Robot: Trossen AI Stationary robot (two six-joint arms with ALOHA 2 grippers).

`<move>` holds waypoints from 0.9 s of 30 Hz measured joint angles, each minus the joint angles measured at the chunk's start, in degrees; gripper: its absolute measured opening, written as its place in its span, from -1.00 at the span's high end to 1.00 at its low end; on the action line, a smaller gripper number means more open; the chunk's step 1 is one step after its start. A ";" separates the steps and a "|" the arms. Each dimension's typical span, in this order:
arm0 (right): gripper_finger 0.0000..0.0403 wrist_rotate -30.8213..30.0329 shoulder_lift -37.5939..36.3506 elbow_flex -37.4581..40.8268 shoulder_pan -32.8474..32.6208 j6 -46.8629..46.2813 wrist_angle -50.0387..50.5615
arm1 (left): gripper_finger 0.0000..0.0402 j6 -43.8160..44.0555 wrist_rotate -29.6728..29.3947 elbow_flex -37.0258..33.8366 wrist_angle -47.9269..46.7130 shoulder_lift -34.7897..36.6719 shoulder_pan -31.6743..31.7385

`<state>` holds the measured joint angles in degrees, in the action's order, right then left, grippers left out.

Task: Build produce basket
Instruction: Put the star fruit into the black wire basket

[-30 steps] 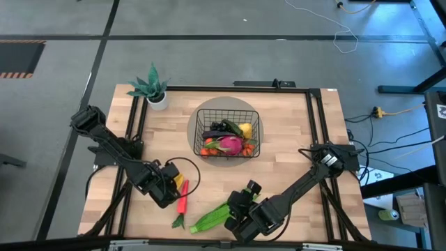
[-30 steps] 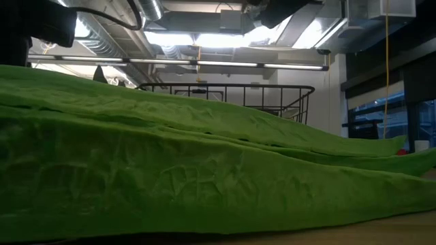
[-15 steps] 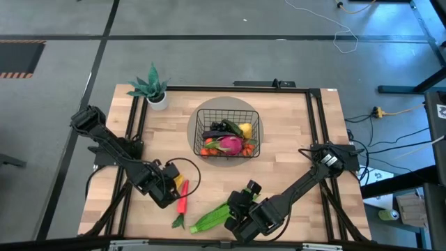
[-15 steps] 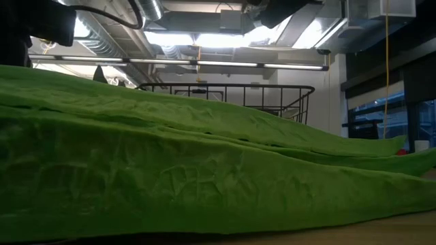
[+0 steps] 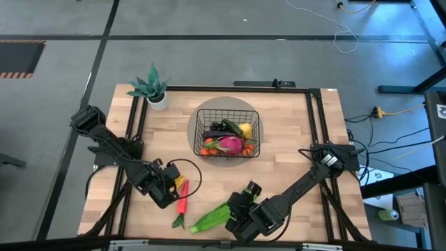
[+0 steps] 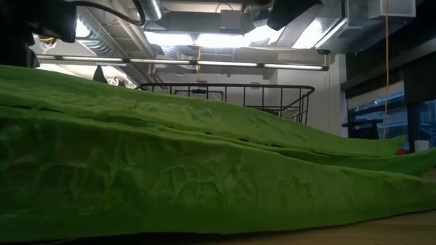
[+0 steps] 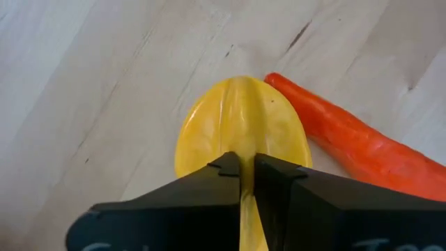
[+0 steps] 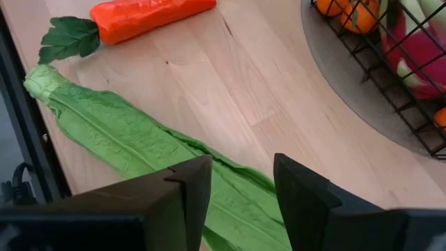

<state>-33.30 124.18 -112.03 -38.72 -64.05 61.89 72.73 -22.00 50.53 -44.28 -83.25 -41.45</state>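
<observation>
Three pieces left out on the near table: yellow fruit (image 7: 240, 132), carrot (image 8: 150, 15), long leafy green (image 8: 146, 150). Left gripper (image 7: 242, 166) pinched shut on the yellow fruit, just left of the carrot. Right gripper (image 8: 240, 185) over the leafy green, jaws apart, holding nothing. Basket (image 5: 255, 125) mid-table, far side, already part-filled. Pickup in hand, likely; next, lift and carry right and far to the basket.
</observation>
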 joint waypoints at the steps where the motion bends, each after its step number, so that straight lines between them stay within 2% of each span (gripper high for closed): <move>1: 0.28 0.00 0.02 0.00 -0.06 0.00 0.00 | 0.98 -0.61 0.06 0.52 -0.07 -0.01 -0.09; 5: 0.28 0.00 0.01 0.00 -0.15 0.00 0.00 | 0.98 -5.41 -1.51 4.98 -0.03 -0.01 -1.13; 11: 0.28 -0.02 0.00 0.00 -0.15 -0.17 -0.01 | 0.98 -17.62 -7.66 14.45 -0.08 -0.01 -2.46; 18: 0.28 -0.02 0.00 0.00 -0.15 -0.17 -0.81 | 0.98 -33.31 -19.66 24.32 -0.15 -0.01 -2.53; 22: 0.28 -0.04 0.00 0.00 -0.24 -0.17 -1.17 | 0.99 -40.48 -28.36 27.49 0.25 0.01 -0.67; 27: 0.28 -0.07 0.00 0.00 -0.37 -0.17 -1.31 | 0.99 -46.47 -31.95 28.56 0.22 0.01 4.53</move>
<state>-33.36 124.18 -112.03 -39.09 -64.23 60.58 26.26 -53.95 79.09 -44.06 -83.24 -36.92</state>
